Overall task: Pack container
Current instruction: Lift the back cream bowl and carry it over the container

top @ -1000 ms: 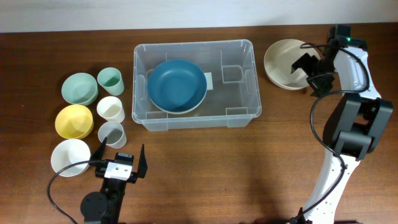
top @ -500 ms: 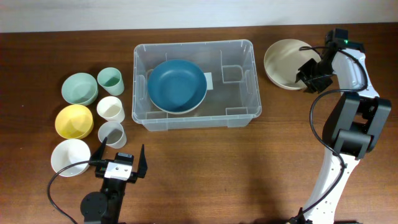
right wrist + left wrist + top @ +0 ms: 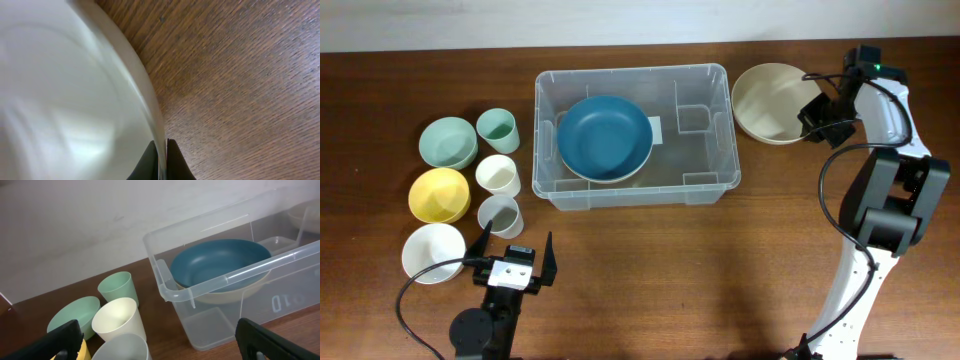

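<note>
The container [image 3: 632, 70], a large clear bin, stands at the table's middle with a blue bowl [image 3: 605, 137] inside its left half. A beige bowl [image 3: 768, 102] sits just right of the bin, close to its right wall. My right gripper [image 3: 812, 112] is shut on that bowl's right rim. In the right wrist view the rim of the beige bowl [image 3: 65, 90] is pinched between the right gripper's [image 3: 161, 157] two black fingers. My left gripper [image 3: 516, 240] hangs open near the front left, with nothing between its fingers [image 3: 55, 342]. The left wrist view shows the container [image 3: 225, 277] and blue bowl [image 3: 220, 260] ahead.
Left of the bin stand a green bowl [image 3: 448, 141], a yellow bowl [image 3: 439, 194], a white bowl [image 3: 432, 252], a green cup [image 3: 497, 129], a cream cup [image 3: 498, 175] and a grey cup [image 3: 499, 215]. The right arm's base rises at the front right.
My right gripper has shut on the beige bowl's rim, and the bowl has shifted left toward the bin. The left arm has stayed still.
</note>
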